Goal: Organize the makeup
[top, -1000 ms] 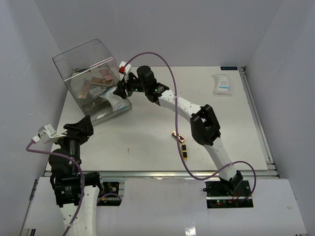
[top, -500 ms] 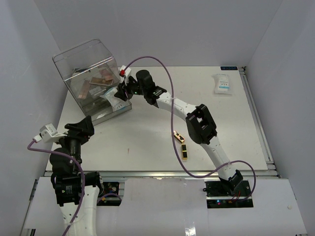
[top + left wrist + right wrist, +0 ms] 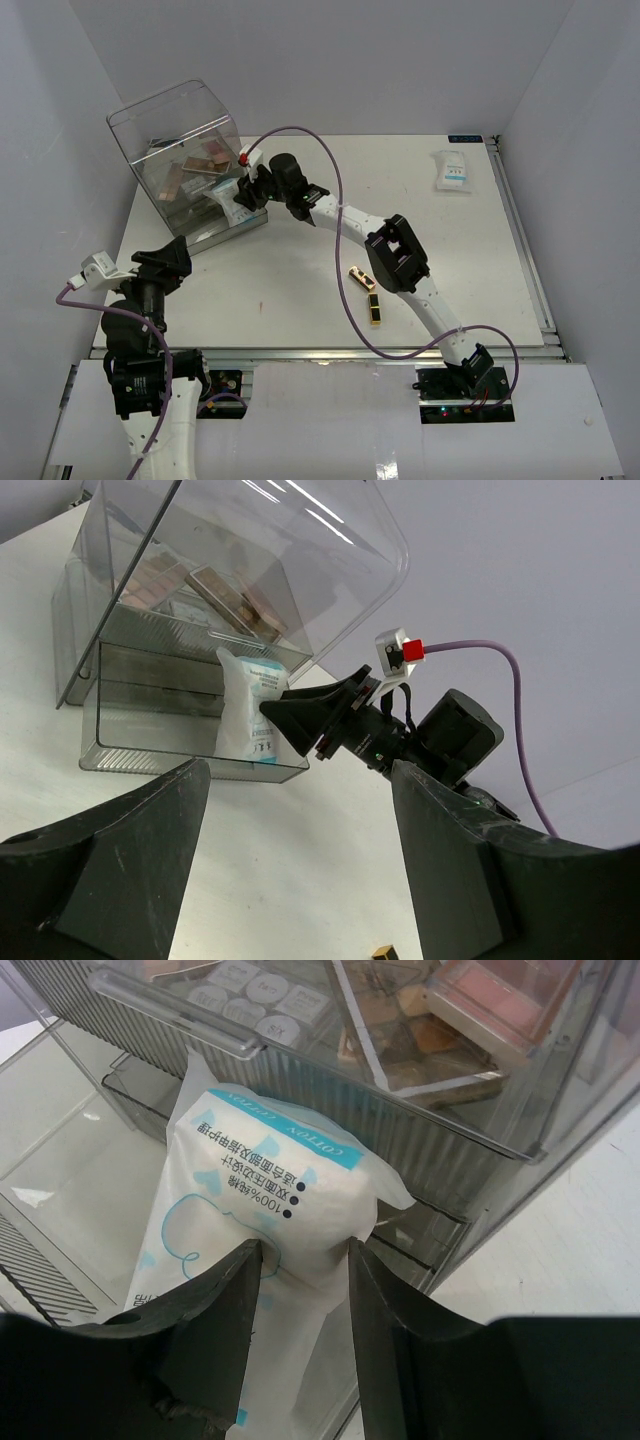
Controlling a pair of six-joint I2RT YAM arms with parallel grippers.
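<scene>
Tabletop (image 3: pixel 280 270): two lipstick tubes (image 3: pixel 361 278) (image 3: pixel 374 309), one sachet (image 3: pixel 452 170); right hand (image 3: pixel 300 1260) pinches another.

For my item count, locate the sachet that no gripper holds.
In the top view, the free sachet lies flat near the table's far right corner, far from the clear box.

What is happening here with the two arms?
The right gripper holds a white-blue sachet at the open lower tray of the clear box, seemingly putting it in. The box's upper part holds palettes. The left gripper is open and empty, away from the box. A second sachet and two lipstick tubes lie on the table.
</scene>
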